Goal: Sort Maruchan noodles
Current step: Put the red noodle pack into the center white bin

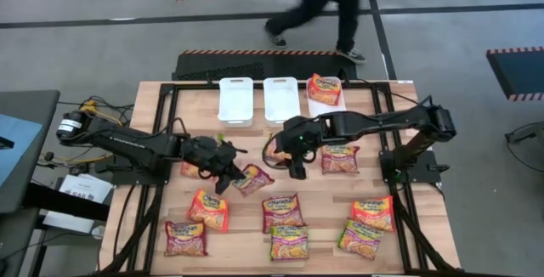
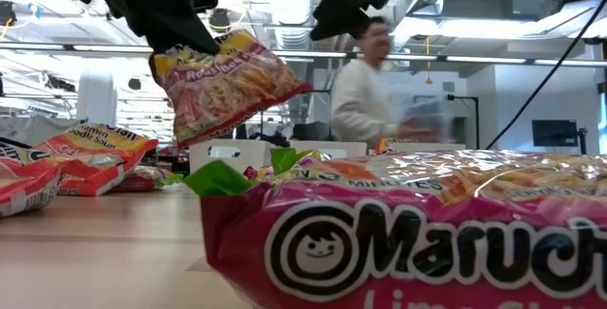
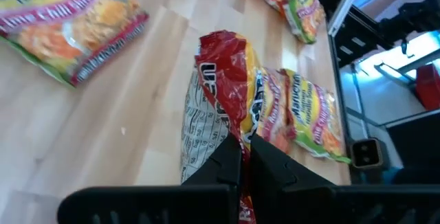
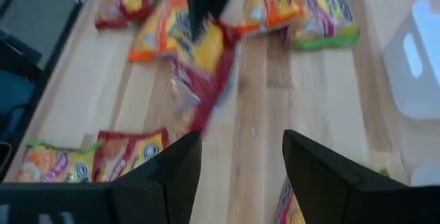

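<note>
The left claw (image 3: 240, 157) was clamped shut on one edge of a red-trimmed noodle packet (image 3: 227, 93), holding it lifted clear of the worktop (image 1: 323, 205) near the middle. The packet hung crumpled from the pinch, its glossy yellow-orange front twisted to one side and its white printed back showing. In the low view it dangled tilted, front face showing fried noodles under a red band.

The right claw (image 4: 240, 159) stood with fingers spread wide and empty, just beside the left one over the worktop's middle, above a noodle packet.

The other Maruchan noodles (image 1: 281, 212) lay flat and scattered across the near half of the worktop: glossy orange-yellow fronts with maroon, green or orange borders. One more packet (image 1: 325, 88) sat by the far edge, in a white bin next to two empty ones (image 1: 236, 99). A person (image 2: 365, 86) was beyond the worktop.
</note>
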Controlling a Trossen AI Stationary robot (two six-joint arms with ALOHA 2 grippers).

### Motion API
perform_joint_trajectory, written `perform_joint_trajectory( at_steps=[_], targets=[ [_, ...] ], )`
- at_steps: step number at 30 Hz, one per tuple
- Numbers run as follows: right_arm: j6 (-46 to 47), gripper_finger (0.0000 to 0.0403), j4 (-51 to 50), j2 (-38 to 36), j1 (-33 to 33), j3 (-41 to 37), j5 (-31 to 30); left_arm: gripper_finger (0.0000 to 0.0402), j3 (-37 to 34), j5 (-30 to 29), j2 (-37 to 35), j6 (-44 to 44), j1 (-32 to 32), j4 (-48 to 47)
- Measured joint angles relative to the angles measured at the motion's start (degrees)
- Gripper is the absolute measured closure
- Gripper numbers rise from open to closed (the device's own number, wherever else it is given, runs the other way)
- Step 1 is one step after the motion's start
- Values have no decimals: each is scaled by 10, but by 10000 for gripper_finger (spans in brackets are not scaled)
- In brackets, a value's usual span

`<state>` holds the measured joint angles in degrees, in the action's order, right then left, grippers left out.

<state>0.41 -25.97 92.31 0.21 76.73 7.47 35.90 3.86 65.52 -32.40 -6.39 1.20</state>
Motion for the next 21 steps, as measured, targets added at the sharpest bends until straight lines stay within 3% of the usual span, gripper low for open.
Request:
perform_joint_trajectory(
  at_steps=[21],
  targets=[
    [-4,175,69,0,-46,0,40,401,0,-14,0,124,62,124]
  ],
)
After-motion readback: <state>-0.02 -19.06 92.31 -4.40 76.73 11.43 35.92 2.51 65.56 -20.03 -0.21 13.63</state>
